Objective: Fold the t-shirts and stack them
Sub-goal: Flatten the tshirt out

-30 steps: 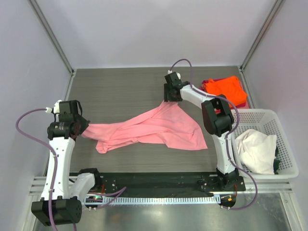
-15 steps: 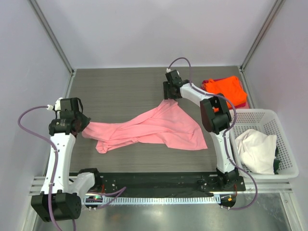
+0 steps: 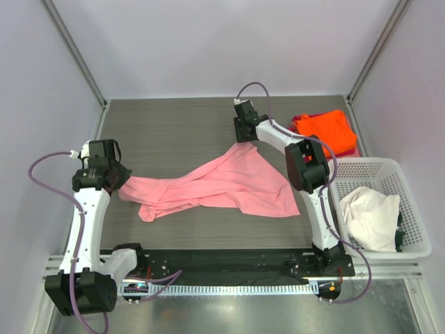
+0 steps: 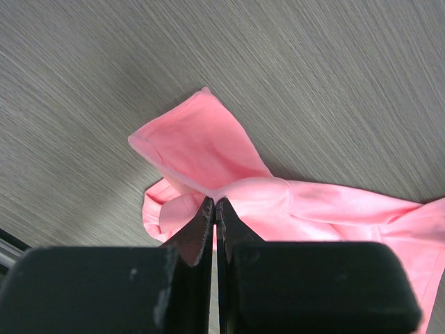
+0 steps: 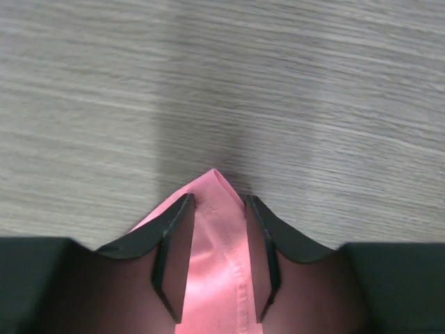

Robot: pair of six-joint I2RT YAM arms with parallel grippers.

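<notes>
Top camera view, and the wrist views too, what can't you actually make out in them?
- Magenta-red shirt: top view, only its edges show; the orange shirt lies over it.
- Dark item in the basket: top view, mostly behind the cream shirt; cannot be identified.
- Pink shirt: right wrist view, one corner shows; the rest runs off the bottom edge.

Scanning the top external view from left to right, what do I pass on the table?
left hand → light pink soft cloth t-shirt → bright orange folded t-shirt → white plastic lattice basket
</notes>
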